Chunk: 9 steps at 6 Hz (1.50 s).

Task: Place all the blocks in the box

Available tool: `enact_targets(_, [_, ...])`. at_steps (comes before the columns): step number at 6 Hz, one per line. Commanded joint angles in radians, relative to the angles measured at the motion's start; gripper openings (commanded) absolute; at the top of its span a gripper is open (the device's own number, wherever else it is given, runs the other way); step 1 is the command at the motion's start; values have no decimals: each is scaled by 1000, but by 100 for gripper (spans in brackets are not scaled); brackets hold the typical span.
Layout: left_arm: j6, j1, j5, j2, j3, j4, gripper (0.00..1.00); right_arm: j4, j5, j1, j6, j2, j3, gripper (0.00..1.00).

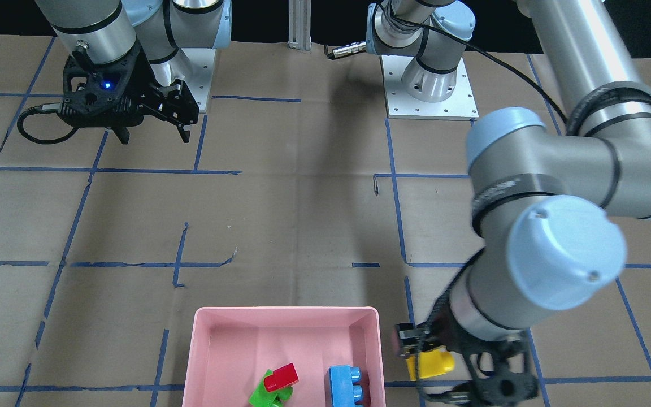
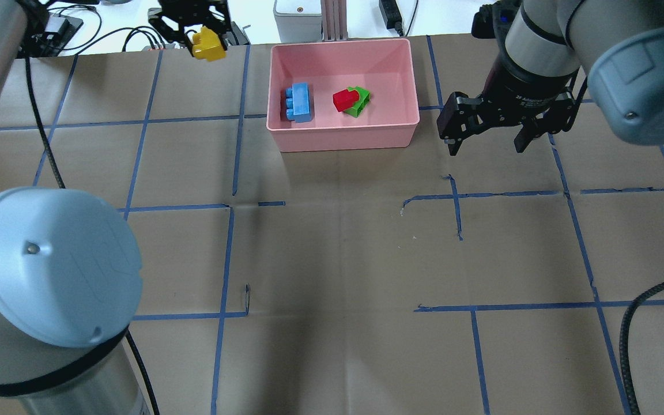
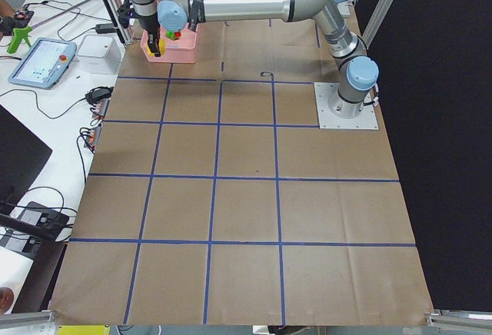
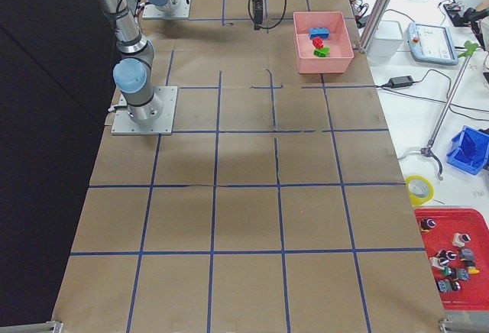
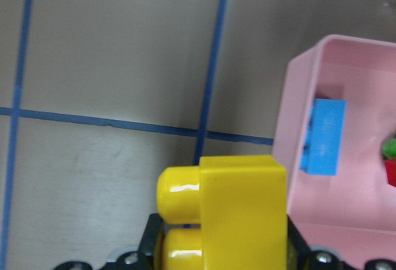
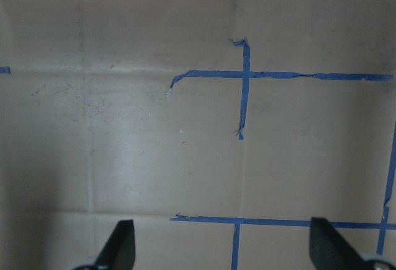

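No legible text — anywhere.

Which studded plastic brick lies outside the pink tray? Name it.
The yellow studded plastic brick: the left end effector holds it beside the pink plastic tray, while the blue, red and green bricks lie inside.

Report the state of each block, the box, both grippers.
yellow block, held, outside the pink box
light blue block, lying in box
red block, in box, resting on green block
green block, in box, partly under red block
pink box, holding three blocks
left gripper, shut on yellow block
right gripper, open, empty
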Motion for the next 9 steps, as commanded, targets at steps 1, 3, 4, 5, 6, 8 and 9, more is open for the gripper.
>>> enact_targets(1, [-71, -88, 6, -72, -6, 72, 16, -5, 0, 0, 3, -1, -2, 100])
enact_targets(3, [-75, -95, 11, -153, -9, 178, 24, -1, -4, 0, -1, -1, 1, 100])
enact_targets(4, [-109, -122, 18, -170, -17, 239, 60, 0, -4, -1, -1, -1, 3, 100])
enact_targets(5, [-108, -131, 70, -185, -17, 285, 98, -1, -4, 0, -1, -1, 3, 100])
enact_targets(6, [-99, -132, 83, -167, -14, 281, 98, -5, -4, -1, -1, 1, 3, 100])
enact_targets(8, [-47, -112, 83, -22, -31, 147, 99, -3, -4, -1, -1, 1, 3, 100])
enact_targets(9, [5, -74, 84, 62, -55, 43, 99, -6, -6, -3, -2, -1, 3, 100])
